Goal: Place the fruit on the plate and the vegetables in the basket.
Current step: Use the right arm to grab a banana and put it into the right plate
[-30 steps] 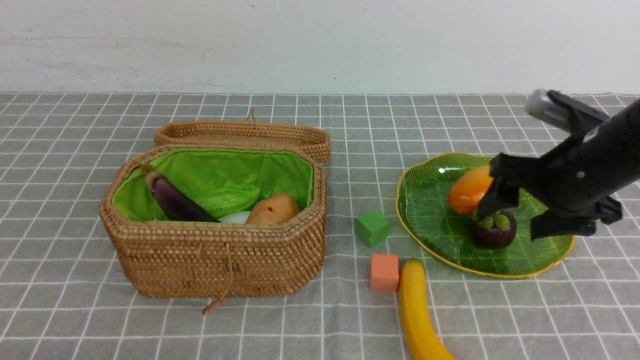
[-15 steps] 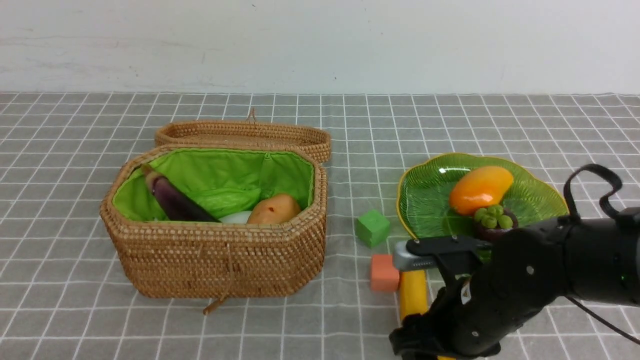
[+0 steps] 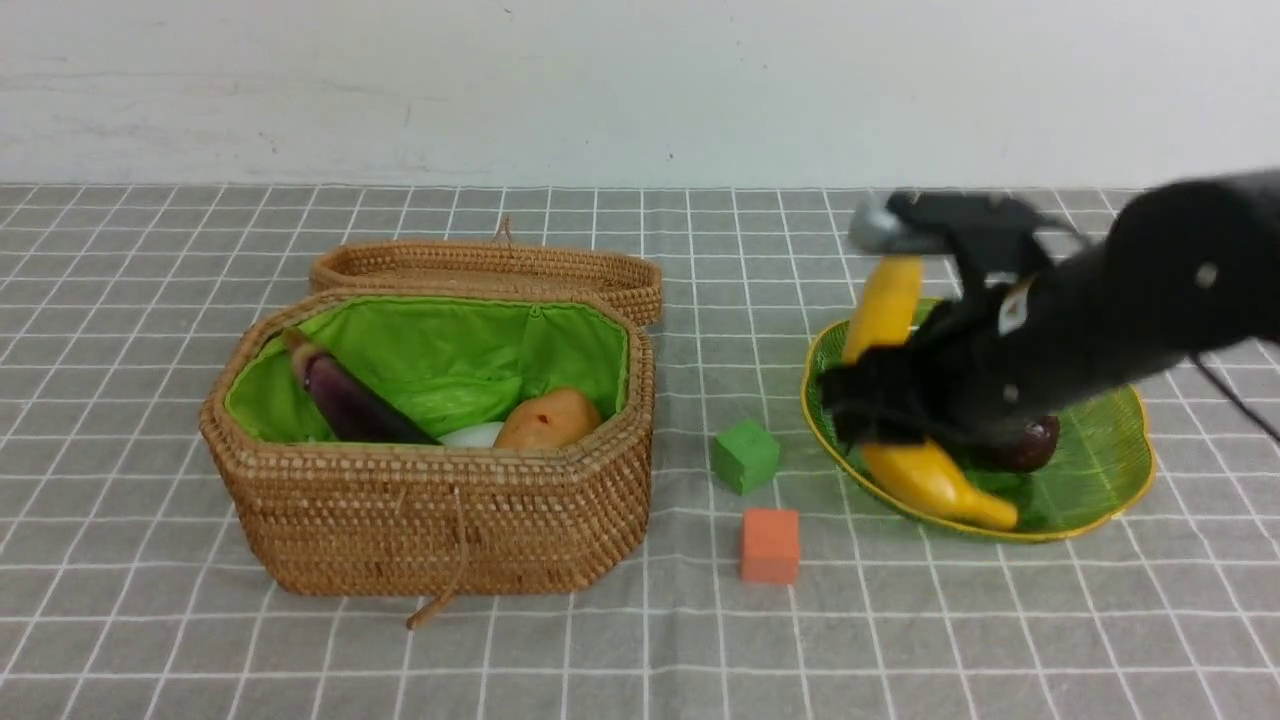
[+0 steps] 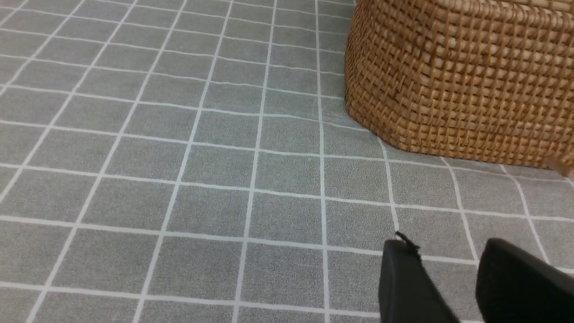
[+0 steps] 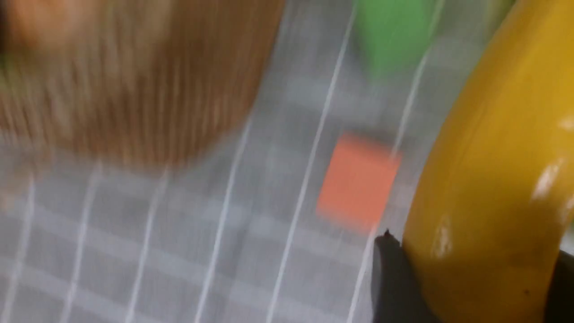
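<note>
A grey cloth (image 3: 560, 650) with a white grid covers the table. On the left sits the basket (image 3: 430, 520), an octagon of tight tan wicker lined in bright green fabric, its lid (image 3: 490, 268) folded back on the far side. Inside lie a long dark purple eggplant (image 3: 345, 398), a tan-orange potato (image 3: 548, 418), and between them a sliver of something white I can't make out.

On the right is the plate (image 3: 1105, 465), shallow translucent green glass, ribbed like a leaf, with a wavy gold rim. The right gripper (image 3: 885, 400) hangs over its left part, jaws clamped around the middle of the banana (image 3: 925, 475). The banana is long, glossy, yellow and curved; its near end rests in the dish, its far end tilts up above the rim. Beside it, mostly hidden by the arm, is a dark round mangosteen (image 3: 1030, 448).

A small green cube (image 3: 745, 456) and an orange cube (image 3: 770, 545) sit between basket and plate.

The left gripper (image 4: 448, 280) hovers low over bare cloth near the basket's wall, fingers slightly parted, holding nothing.
</note>
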### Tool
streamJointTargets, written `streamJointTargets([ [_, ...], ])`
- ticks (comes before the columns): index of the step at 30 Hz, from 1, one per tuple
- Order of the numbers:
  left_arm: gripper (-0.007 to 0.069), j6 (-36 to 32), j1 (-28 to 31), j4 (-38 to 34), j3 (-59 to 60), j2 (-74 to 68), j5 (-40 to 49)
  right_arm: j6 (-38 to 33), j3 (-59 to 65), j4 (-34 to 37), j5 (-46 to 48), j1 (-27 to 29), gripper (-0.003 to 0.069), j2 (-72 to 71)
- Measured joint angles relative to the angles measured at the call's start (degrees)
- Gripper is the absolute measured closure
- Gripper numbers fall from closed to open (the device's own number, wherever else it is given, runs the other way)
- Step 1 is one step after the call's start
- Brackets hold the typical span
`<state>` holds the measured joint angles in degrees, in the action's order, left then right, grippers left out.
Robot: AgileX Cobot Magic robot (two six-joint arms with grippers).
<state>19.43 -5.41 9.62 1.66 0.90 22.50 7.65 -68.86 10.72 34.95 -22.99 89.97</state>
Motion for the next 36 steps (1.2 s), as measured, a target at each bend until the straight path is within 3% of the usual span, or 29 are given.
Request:
streamJointTargets([
  [2,0.0386,0.00,0.00,0.00,0.00,0.00,0.00,0.12,-5.06,1.44,-1.09,4.31,0.0339,1.91],
  [6,0.0386,0.00,0.00,0.00,0.00,0.00,0.00,0.05,-7.98,5.99,-3.25,7.89,0.0339,6.21],
  [19,0.0386,0.00,0.00,0.04,0.00,0.00,0.00,1.30,-8.00,12.22,-4.91,8.66,0.0335,19.55],
  [24,0.0386,0.00,0.00,0.04,0.00,0.00,0.00,1.30,-8.06,12.22,-3.72,8.66,0.0213,18.90],
  [26,0.0386,0.00,0.00,0.04,0.00,0.00,0.00,0.75,-8.06,12.16,-1.73,8.66,0.0092,17.47],
  [29,0.0386,0.00,0.00,0.04,0.00,0.00,0.00,-0.47,-8.06,12.01,0.47,8.66,0.0029,15.19],
  [32,0.0386,0.00,0.00,0.04,0.00,0.00,0.00,-2.37,-8.06,10.78,5.27,8.66,-0.0003,8.68],
  [36,0.0386,0.00,0.00,0.04,0.00,0.00,0.00,-3.86,-7.34,7.88,10.84,8.66,0.0048,-0.84],
])
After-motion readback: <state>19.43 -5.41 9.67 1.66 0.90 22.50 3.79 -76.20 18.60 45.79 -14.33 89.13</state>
